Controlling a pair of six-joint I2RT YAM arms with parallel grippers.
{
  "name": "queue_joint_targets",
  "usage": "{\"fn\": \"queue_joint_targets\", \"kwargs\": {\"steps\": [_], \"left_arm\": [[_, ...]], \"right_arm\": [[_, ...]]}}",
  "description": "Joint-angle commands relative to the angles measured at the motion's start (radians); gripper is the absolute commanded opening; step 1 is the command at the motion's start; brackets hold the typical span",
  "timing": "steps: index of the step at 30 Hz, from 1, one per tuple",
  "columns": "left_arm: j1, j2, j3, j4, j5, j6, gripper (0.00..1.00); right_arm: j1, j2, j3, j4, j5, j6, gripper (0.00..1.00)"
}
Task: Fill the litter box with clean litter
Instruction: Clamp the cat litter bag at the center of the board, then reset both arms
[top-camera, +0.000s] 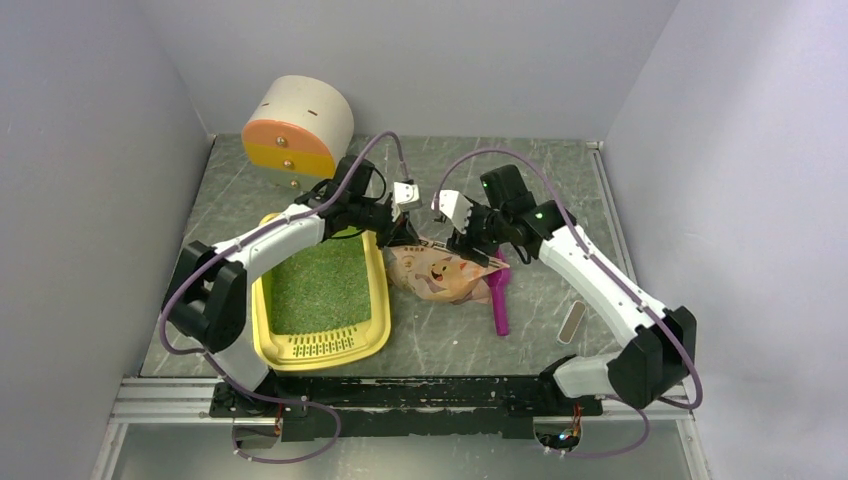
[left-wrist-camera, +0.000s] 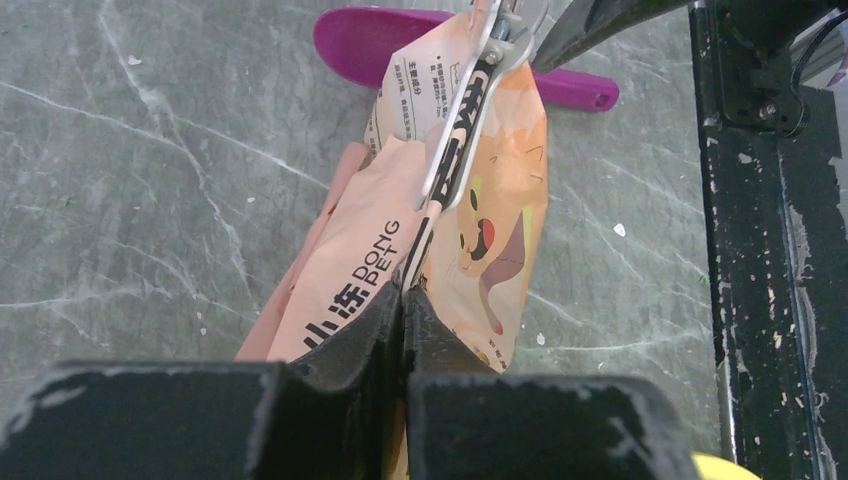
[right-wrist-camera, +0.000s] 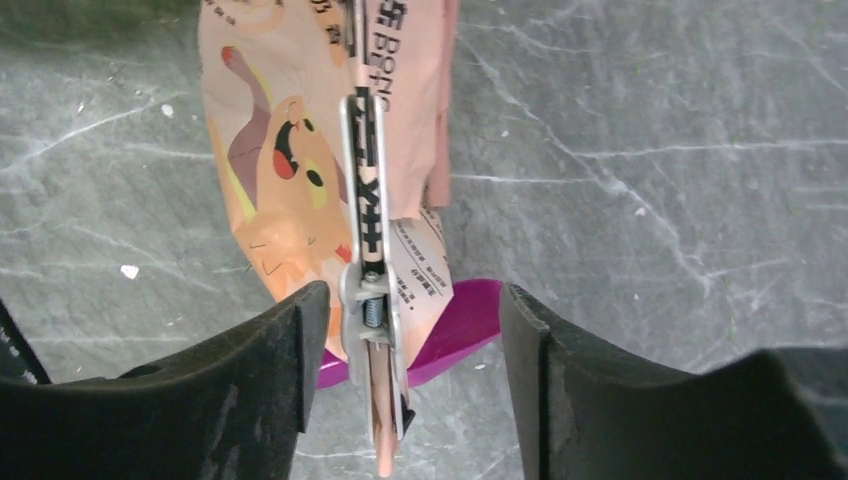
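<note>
At the wrists, unclear from above: left tool clenches the bag, right tool gapes.

Under me lies a grey table veined with white. 3 plain pale walls close it in, at the top, left and right of the frame. A metal rail crosses the bottom.

White shells, black joints on the left arm and right arm, purple cable looping behind the jaws, green light behind the right jaws, matte black fingers, housing edges behind the left jaws chipped pale
</note>
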Motion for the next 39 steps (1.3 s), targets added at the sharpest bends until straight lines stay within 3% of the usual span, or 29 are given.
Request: {"fn": "queue_joint_targets", "kwargs": {"steps": [1, 3, 5, 8, 12, 16, 18, 20, 23, 26, 33, 36, 39], "left_arm": [[0.004, -0.080, -0.036, 0.132, 0.023, -0.063, 0.12], [0.005, -0.105, -0.056, 0.178, 0.000, -0.090, 0.19], [0.007, -0.131, -0.077, 0.219, -0.021, -0.118, 0.34], [0.009, -0.179, -0.121, 0.299, -0.046, -0.172, 0.49], [0.014, -0.238, -0.182, 0.433, -0.092, -0.272, 0.56], [0.019, -0.312, -0.226, 0.515, -0.176, -0.351, 0.63], [0.020, -0.359, -0.247, 0.544, -0.240, -0.397, 0.70], [0.020, -0.409, -0.254, 0.536, -0.400, -0.488, 0.79], [0.023, -0.450, -0.183, 0.390, -0.609, -0.597, 0.84], [0.023, -0.466, -0.106, 0.234, -0.783, -0.635, 0.85], [0.037, -0.560, -0.110, 0.110, -1.084, -0.676, 0.89], [0.121, -0.562, -0.065, -0.002, -1.121, -0.673, 0.91], [0.329, -0.577, -0.040, -0.055, -0.971, -0.674, 0.92]], "right_arm": [[-0.004, -0.094, -0.063, 0.148, 0.065, 0.059, 0.69], [-0.005, -0.161, -0.122, 0.311, 0.174, 0.110, 0.71], [-0.005, -0.247, -0.179, 0.427, 0.265, 0.151, 0.74], [-0.007, -0.377, -0.303, 0.619, 0.351, 0.209, 0.86], [-0.010, -0.515, -0.441, 0.866, 0.464, 0.390, 0.99], [-0.012, -0.581, -0.513, 0.973, 0.562, 0.550, 1.00], [-0.013, -0.583, -0.504, 0.958, 0.633, 0.650, 1.00], [-0.016, -0.565, -0.458, 0.884, 0.687, 0.747, 1.00], [-0.045, -0.514, -0.385, 0.753, 0.714, 0.863, 1.00], [-0.140, -0.453, -0.339, 0.679, 0.642, 0.937, 1.00], [-0.446, -0.333, -0.286, 0.612, 0.363, 1.111, 1.00], [-0.464, -0.246, -0.179, 0.498, 0.311, 1.061, 1.00], [-0.462, -0.234, -0.077, 0.453, 0.307, 1.061, 1.00]]}}
